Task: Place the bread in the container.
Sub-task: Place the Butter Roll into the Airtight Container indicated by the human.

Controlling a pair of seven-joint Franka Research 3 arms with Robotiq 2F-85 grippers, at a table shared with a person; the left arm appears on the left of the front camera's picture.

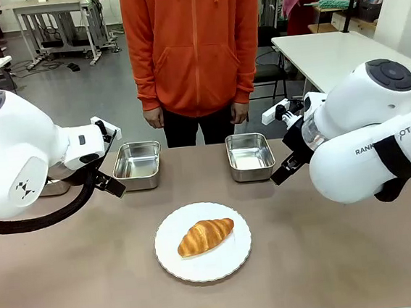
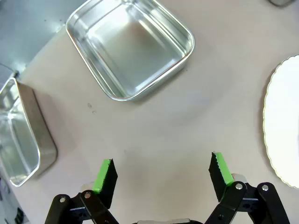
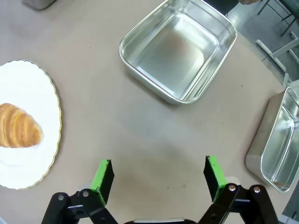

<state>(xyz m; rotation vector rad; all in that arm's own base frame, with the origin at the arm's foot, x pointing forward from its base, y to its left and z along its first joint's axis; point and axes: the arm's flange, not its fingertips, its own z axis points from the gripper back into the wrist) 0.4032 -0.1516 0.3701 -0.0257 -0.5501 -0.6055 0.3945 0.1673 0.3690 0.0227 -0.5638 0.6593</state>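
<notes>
The bread [image 1: 205, 236] lies on a round white plate [image 1: 227, 265] at the near middle of the tabletop [image 1: 72, 283], apart from every pan. Beyond the plate, toward the far side, two shallow steel pans stand empty: the left container [image 1: 137, 163] and the right container [image 1: 250, 155], well apart from each other. A person in an orange hoodie [image 1: 194, 46] stands at the far edge, behind the gap between them.

The left hand [image 2: 162, 169] hovers over bare tabletop near the left container, its green-padded fingers [image 2: 103, 175] spread wide with nothing between them. The right hand [image 3: 158, 170] hovers near the right container, also spread wide and empty. In its wrist view the scalloped plate edge and one end of the bread show at the left.

An outer left pan [image 2: 42, 135] sits beside the left container, and an outer right pan [image 3: 261, 135] sits beside the right container.
</notes>
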